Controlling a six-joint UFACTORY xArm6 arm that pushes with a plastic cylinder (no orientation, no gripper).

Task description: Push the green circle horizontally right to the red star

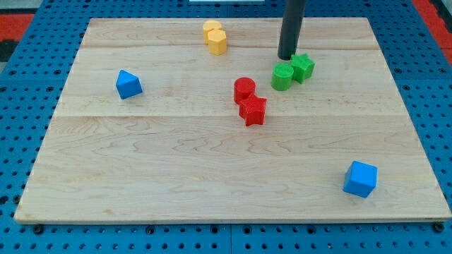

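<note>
The green circle [282,77] sits right of the board's centre, towards the view's top. A green star [303,67] touches it on its upper right. The red star [253,110] lies to the lower left of the green circle, with a red circle [244,89] touching it just above. My tip [287,56] is a dark rod end resting just above the green circle and left of the green star, very near both.
Two yellow blocks [215,37] sit together near the view's top. A blue triangular block [128,84] is at the left. A blue cube [361,178] is at the lower right. The wooden board [141,176] lies on blue pegboard.
</note>
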